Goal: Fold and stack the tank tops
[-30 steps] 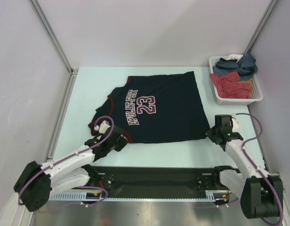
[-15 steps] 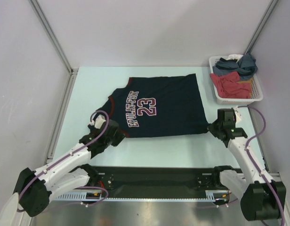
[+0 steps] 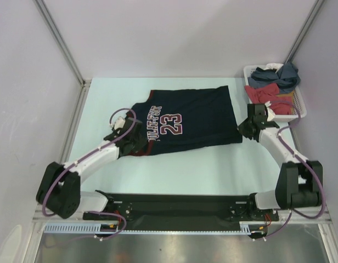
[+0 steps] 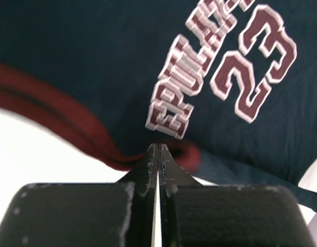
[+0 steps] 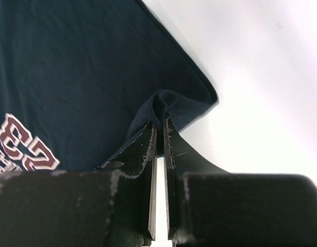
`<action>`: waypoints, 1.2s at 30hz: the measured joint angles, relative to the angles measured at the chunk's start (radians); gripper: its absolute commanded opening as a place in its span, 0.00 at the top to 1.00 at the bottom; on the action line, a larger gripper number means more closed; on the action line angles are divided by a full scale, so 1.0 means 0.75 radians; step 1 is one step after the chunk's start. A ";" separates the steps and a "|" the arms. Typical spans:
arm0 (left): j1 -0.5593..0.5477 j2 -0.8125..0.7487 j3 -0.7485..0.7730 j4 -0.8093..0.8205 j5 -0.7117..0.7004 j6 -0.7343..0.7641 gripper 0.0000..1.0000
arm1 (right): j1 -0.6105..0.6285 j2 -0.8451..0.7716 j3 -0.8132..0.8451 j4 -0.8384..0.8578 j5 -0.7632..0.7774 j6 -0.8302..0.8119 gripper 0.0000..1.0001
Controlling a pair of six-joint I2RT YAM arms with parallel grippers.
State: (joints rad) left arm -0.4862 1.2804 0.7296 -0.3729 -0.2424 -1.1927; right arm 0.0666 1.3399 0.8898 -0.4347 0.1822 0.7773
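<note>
Navy cloth fills the middle of the top view: a navy tank top [image 3: 199, 118] lies spread on the pale green table [image 3: 185, 167], its chest turned to the left of the frame. It carries the number 23 [image 3: 173, 123] and a line of block lettering [image 4: 192, 77], both dark red outlined in white. The lettering cannot be read in full. The left gripper [image 3: 134, 143] sits at the garment's lower left corner, and in the left wrist view its jaws are pressed together on a folded bit of the dark red trim [image 4: 60, 121] that edges the opening. A second layer of navy cloth shows at the lower right of that view. The right gripper [image 3: 243, 130] sits at the lower right corner of the garment, and in the right wrist view its jaws pinch a small raised pucker of the navy hem, with bare table beyond it at the right. A white basket [image 3: 298, 112] stands in the upper right of the top view, a little apart from the spread top. It holds a crumpled slate-blue garment [image 3: 274, 76], a red garment [image 3: 262, 94] and a bit of white cloth [image 3: 275, 66] at its far edge.
</note>
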 measured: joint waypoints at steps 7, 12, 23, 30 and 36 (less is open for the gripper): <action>0.051 0.257 0.229 0.016 -0.010 0.082 1.00 | 0.006 0.303 0.224 0.034 0.022 0.026 1.00; 0.088 0.354 0.289 0.026 0.028 0.165 0.47 | 0.017 0.418 0.329 0.018 0.034 0.036 1.00; 0.091 0.492 0.378 0.060 0.171 0.421 0.49 | 0.031 0.405 0.289 0.029 0.060 0.045 1.00; 0.081 0.634 0.517 0.009 0.174 0.581 0.55 | 0.032 0.403 0.272 0.035 0.063 0.045 1.00; 0.081 0.715 0.521 -0.011 0.154 0.617 0.62 | 0.034 0.402 0.271 0.040 0.063 0.045 1.00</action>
State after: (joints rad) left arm -0.4252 1.8168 1.1206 -0.3809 -0.1268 -0.7296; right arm 0.0921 1.6417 1.0931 -0.4046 0.2295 0.8108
